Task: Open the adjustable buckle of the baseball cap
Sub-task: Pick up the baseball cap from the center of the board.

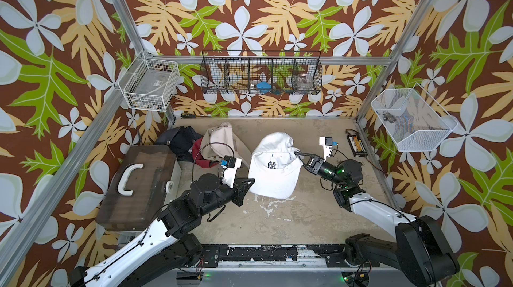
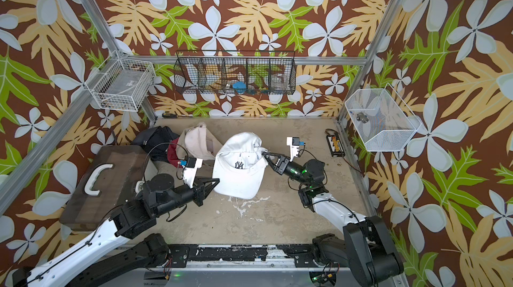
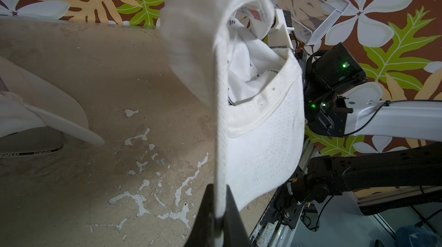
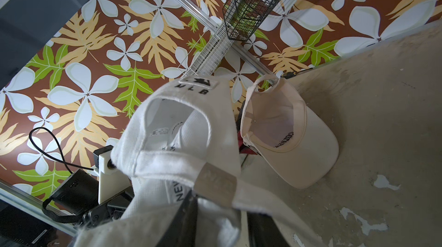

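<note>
Only right wrist view shows buckle (image 4: pixel 214 181) — on cap (image 4: pixel 167 162).

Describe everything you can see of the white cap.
The white cap is soft fabric with a dark NY logo, an MLB patch and a grey buckle on its back strap. Crumpled, it is held at both ends: the left pincer clamps its brim, the right pincer straddles the strap by the buckle.
</note>
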